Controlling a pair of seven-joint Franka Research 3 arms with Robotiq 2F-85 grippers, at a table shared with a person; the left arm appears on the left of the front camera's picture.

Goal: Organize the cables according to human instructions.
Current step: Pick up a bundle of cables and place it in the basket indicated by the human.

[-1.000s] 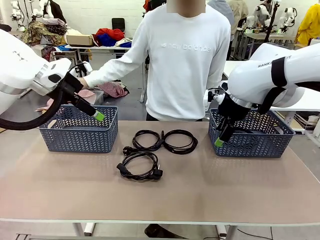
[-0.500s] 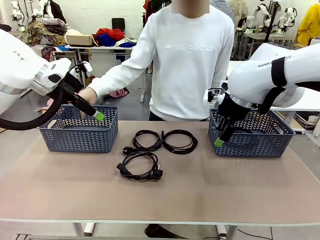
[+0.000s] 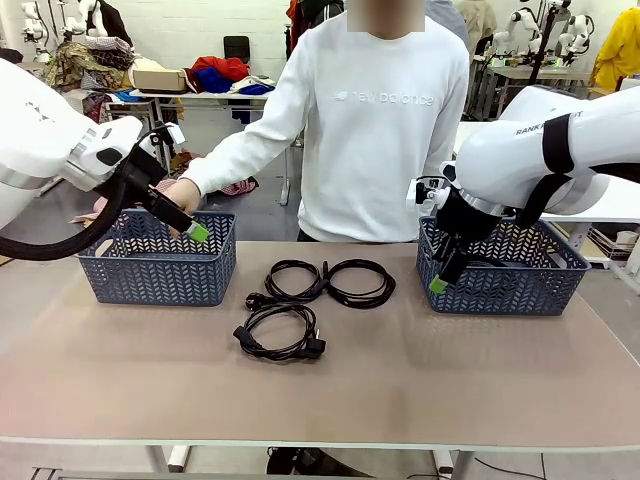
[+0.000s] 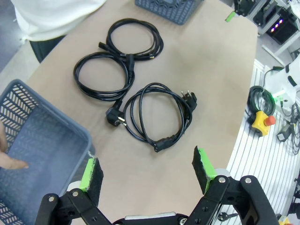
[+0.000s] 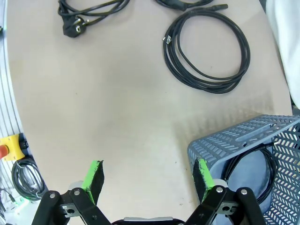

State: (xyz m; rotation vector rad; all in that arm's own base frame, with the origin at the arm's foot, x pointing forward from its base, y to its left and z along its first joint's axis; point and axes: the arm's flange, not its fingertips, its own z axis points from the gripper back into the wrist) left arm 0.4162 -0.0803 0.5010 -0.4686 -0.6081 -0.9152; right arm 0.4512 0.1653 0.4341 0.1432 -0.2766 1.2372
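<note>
Three coiled black cables lie mid-table: two side by side, one (image 3: 253,299) to the left and one (image 3: 385,290) to the right, and a third (image 3: 313,347) nearer me. Another cable (image 5: 233,161) rests inside the right blue basket (image 3: 500,290). My left gripper (image 3: 190,228) hangs open over the left blue basket (image 3: 157,270), with nothing between its fingers. My right gripper (image 3: 440,280) stands open at the right basket's left front corner. The person's hand (image 3: 183,193) reaches to the left basket's far rim.
In the left wrist view the coils (image 4: 161,145) lie beyond my open gripper (image 4: 146,168), and a fingertip (image 4: 9,161) shows in the basket (image 4: 70,129). The right wrist view has one full coil (image 5: 171,56) and parts of the others ahead of my gripper (image 5: 148,177). Bare tabletop stretches along the near edge.
The person's hand has come forward to the left basket's far rim. Both arms and the cables have stayed still.
</note>
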